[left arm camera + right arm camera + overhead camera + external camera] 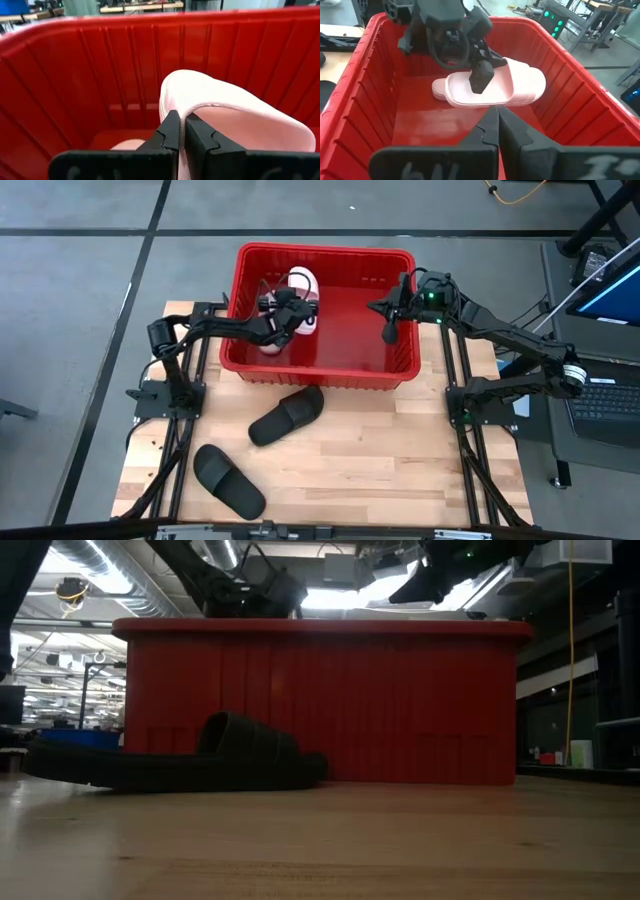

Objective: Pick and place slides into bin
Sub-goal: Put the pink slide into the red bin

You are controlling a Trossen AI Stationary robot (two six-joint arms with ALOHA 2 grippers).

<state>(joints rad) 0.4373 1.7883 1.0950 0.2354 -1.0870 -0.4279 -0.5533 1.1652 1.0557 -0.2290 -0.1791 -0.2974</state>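
Right, left gripper (481, 80) clamped on the strap of a pale pink foam slide sandal (512, 82), held low inside the big red lattice-walled plastic bin (400, 366); best to part the fingers only once the sole rests flat; right gripper (391, 330) pinched shut, empty, over the bin's other end; two black rubber slide sandals (287, 416) wait on the wooden table (400, 460).

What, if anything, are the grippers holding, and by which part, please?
The left gripper pinches a pale pink slide by its strap; the right gripper holds nothing.
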